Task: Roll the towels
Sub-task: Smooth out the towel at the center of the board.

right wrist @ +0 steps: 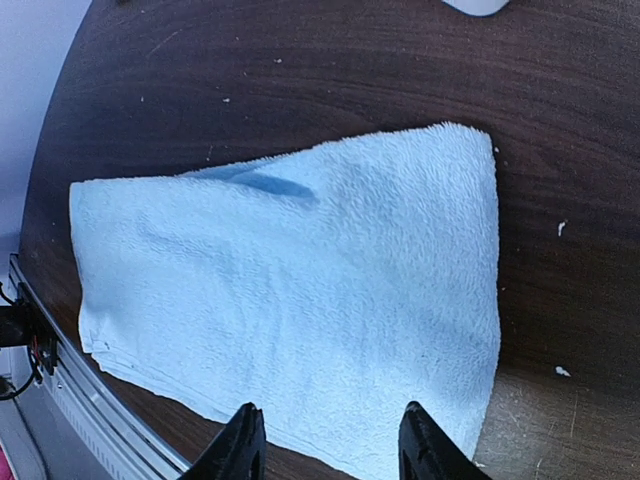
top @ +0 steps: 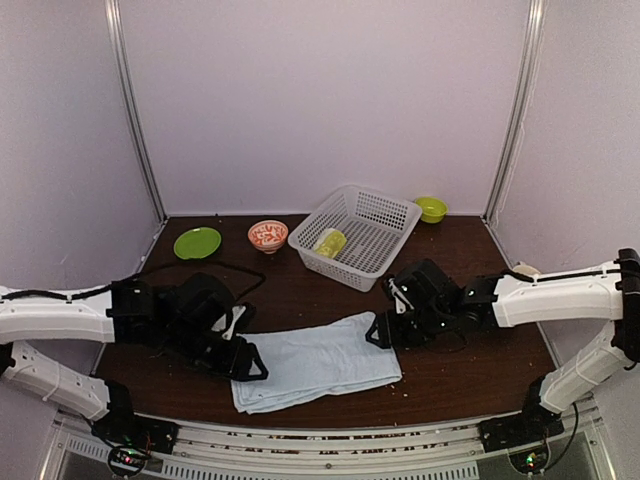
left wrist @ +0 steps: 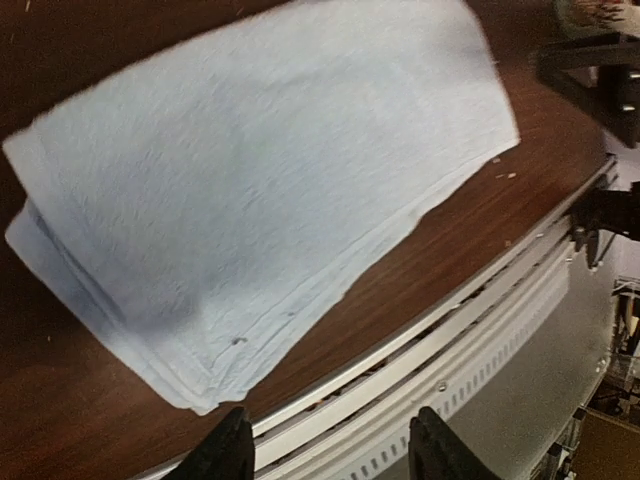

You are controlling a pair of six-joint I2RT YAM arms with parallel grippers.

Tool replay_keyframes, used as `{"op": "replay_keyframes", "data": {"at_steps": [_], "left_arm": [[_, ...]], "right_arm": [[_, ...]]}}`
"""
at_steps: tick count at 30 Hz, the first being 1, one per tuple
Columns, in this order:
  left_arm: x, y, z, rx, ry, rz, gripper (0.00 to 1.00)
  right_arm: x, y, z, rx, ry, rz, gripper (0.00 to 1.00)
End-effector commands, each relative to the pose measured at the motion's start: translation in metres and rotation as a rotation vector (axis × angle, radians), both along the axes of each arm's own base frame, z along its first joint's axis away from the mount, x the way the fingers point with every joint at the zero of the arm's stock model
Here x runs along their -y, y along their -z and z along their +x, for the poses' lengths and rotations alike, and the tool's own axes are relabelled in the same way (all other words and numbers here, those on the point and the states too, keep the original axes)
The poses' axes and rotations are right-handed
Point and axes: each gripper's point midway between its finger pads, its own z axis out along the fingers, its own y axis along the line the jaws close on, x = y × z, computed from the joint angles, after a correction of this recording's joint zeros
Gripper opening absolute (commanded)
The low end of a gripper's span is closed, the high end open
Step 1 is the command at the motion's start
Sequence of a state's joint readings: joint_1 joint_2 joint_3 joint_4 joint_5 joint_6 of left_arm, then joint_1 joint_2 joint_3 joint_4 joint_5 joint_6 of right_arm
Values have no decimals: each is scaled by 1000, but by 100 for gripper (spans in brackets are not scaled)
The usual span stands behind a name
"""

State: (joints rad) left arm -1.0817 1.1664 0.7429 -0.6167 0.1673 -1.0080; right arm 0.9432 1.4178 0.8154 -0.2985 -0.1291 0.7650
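Top external: pale blue towel [top: 318,362] sits flat at bench [top: 480,385] near edge — left gripper [top: 250,365], right gripper [top: 379,332] both spread, at its ends.

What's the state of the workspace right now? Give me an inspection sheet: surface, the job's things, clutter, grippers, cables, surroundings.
Surface: dark wooden table, scattered with pale crumbs.
Job's things: blue towel lies folded flat near the front edge, not rolled; small yellow object sits in the basket.
Clutter: green plate, patterned bowl and small green bowl along the back.
Grippers: left gripper open at the blue towel's left end; right gripper open over its right end; neither holds it.
Cables: black cable loops from the left arm across the table.
Surroundings: plain pale walls, metal posts.
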Motion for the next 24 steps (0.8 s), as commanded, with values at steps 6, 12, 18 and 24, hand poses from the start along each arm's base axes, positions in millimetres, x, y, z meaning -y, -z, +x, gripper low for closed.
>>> {"op": "replay_keyframes", "data": {"at_steps": [6,12,18,24], "left_arm": [[49,-16,78,128,-9,-119,11],[53,49,83,24,-11,-40,0],[16,93,61,-36,-15,92,0],[-11,96,52,-11,39,194,0]], "right_arm": [[-23,13,-2,-4,-46,-20,40],[-10,56,-30,-94,-57,-77,36],[11,96,-70,-182,-105,-210,33],[15,69,-69,-132,-108,-184,40]]}}
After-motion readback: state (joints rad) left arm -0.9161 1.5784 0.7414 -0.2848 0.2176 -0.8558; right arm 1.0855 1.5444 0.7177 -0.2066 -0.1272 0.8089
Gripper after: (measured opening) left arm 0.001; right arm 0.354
